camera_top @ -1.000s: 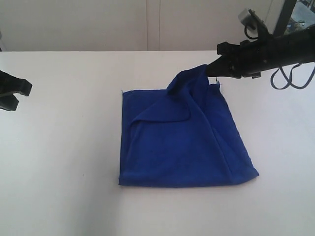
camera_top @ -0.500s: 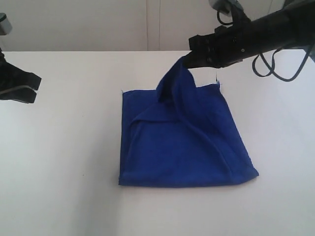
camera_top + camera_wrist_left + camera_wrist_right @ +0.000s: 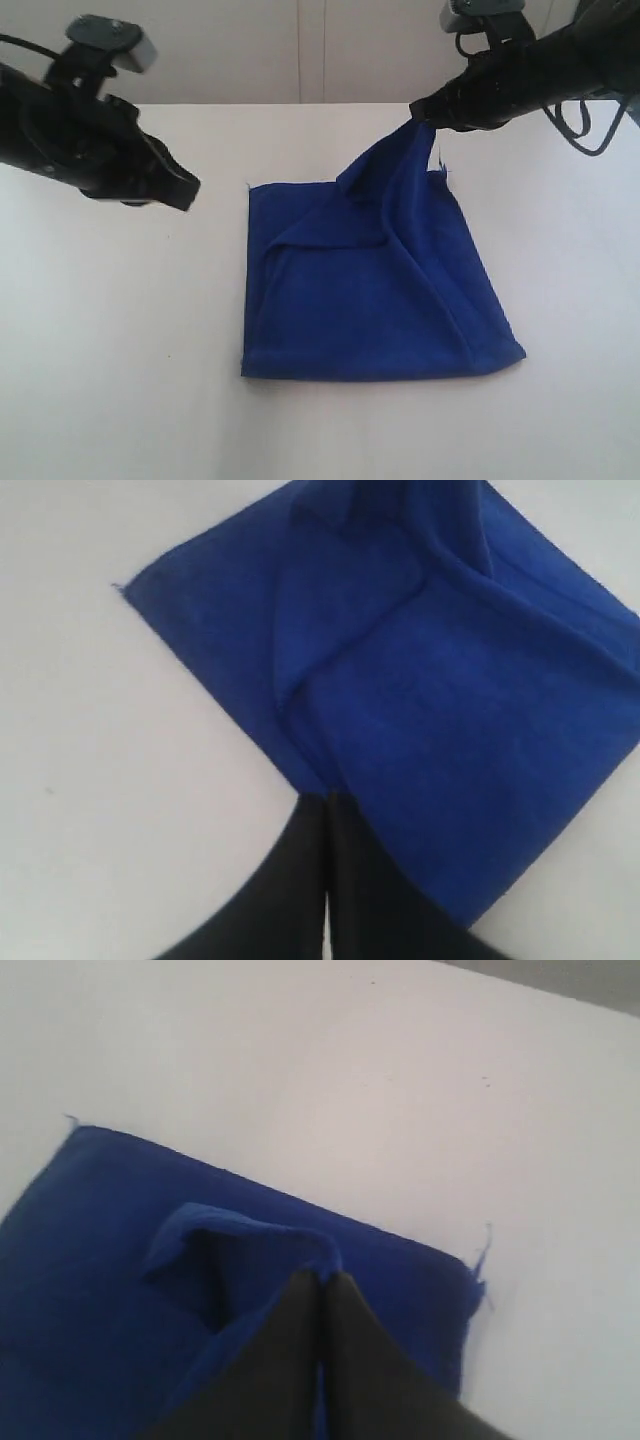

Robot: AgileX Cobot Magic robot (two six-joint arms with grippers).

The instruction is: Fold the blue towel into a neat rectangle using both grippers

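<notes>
The blue towel (image 3: 370,290) lies on the white table as a rough square of several layers. Its far right corner is pulled up into a peak. My right gripper (image 3: 425,115) is shut on that raised corner and holds it above the table. In the right wrist view the pinched fold of the towel (image 3: 90,1260) meets the tips of the right gripper (image 3: 322,1278). My left gripper (image 3: 187,190) hangs over the table to the left of the towel's far left corner, apart from it. In the left wrist view the left gripper (image 3: 328,800) is shut and empty, with the towel (image 3: 450,700) just beyond its tips.
The white table (image 3: 120,330) spreads out bare on all sides of the towel. A pale wall (image 3: 250,50) stands behind its far edge. Black cables (image 3: 590,130) hang from the right arm at the upper right.
My left arm has swung in from the left edge towards the towel, and its fingers have closed. My right gripper, still holding the corner, has shifted back to the right.
</notes>
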